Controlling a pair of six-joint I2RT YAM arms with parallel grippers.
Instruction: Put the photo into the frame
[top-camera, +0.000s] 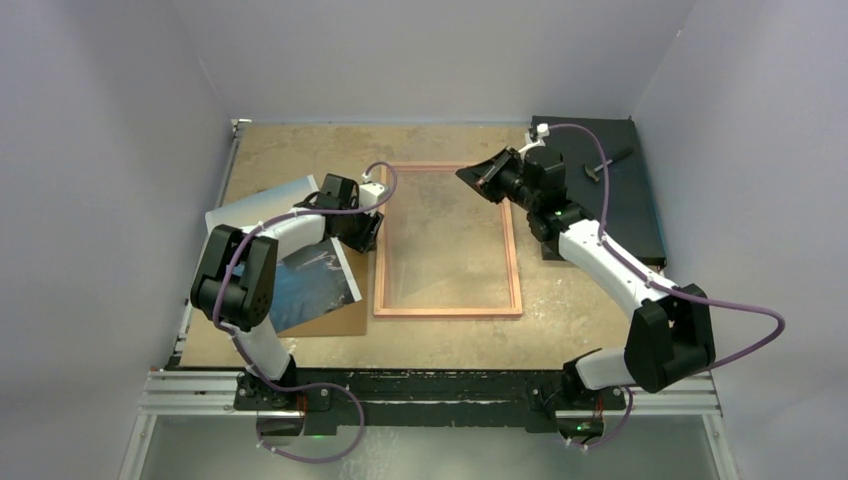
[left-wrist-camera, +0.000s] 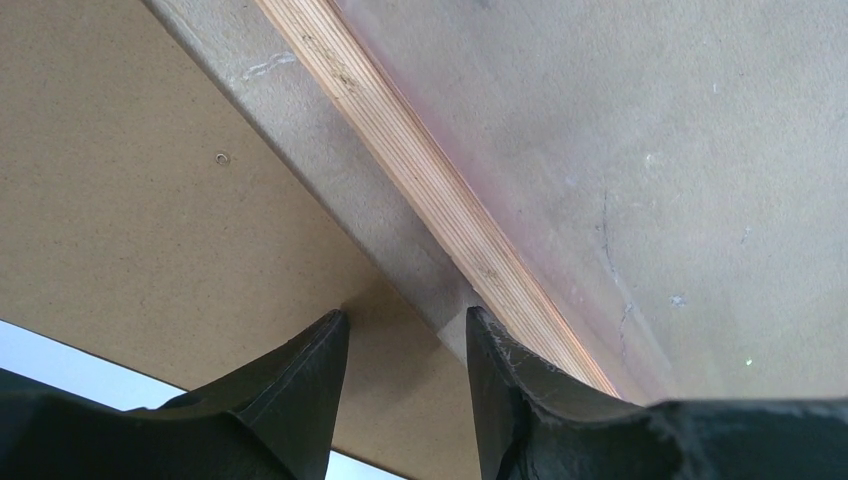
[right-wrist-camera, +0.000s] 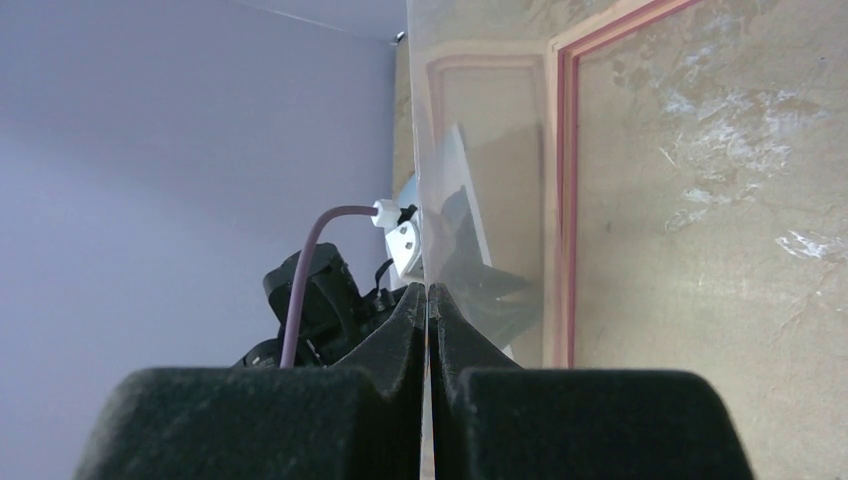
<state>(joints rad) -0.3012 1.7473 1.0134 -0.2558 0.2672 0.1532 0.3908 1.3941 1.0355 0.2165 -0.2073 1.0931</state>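
The frame (top-camera: 450, 312) lies flat in the middle of the worktop (top-camera: 300, 150), with its pale wooden rim facing up. The photo (top-camera: 315, 285) is outside it, to the left. It lies picture side up on a brown board (top-camera: 340, 320), and the left arm hides part of it. The board's right edge runs just beside the frame's left rim, leaving a narrow strip of bare worktop between them.

The left gripper (top-camera: 368, 238) is low over that strip. In the wrist view its fingers (left-wrist-camera: 300, 380) are partly open with nothing between them. One tip is over the board's edge and the other is at the wooden rim; I cannot tell whether either tip touches.

The right gripper (top-camera: 470, 175) reaches in at the frame's far right corner. Its fingers (right-wrist-camera: 400, 330) are pinched tight on the thin edge of a clear pane (right-wrist-camera: 470, 150). The pane rises away from them almost edge-on and mirrors the pink frame corner and the gripper. How far the pane is lifted from the frame is not clear from the overhead view.

A black mat (top-camera: 630, 215) sits at the far right of the worktop, and a small dark tool (top-camera: 600, 168) lies on it.
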